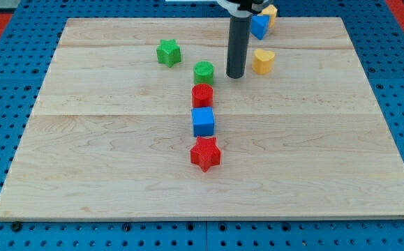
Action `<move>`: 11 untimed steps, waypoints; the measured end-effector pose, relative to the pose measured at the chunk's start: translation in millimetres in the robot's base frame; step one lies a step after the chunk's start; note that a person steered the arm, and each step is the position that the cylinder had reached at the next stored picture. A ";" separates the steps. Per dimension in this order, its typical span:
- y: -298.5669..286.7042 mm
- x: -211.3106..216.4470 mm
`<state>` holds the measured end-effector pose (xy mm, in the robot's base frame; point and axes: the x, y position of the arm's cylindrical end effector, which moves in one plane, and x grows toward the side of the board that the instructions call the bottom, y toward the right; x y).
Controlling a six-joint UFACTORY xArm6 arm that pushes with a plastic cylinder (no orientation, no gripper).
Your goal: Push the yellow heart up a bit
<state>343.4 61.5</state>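
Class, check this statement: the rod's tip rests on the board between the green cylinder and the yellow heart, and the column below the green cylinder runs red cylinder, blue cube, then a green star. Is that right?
Not quite. My tip does sit between the green cylinder and the yellow heart, and the red cylinder and blue cube follow below. But the camera view shows the column ending in a red star; the green star lies apart, toward the view's upper left.

The yellow heart [263,61] is a small chunky block lying flat on the wooden surface [118,174], up near the view's top and right of centre. Its lobes face the view's top, its point faces the bottom. My tip [235,74] is just beside its left, not quite touching.
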 end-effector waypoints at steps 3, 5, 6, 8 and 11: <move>48.0 4.9; 85.4 -6.3; 69.5 -8.5; 69.2 -9.7; 92.4 -0.9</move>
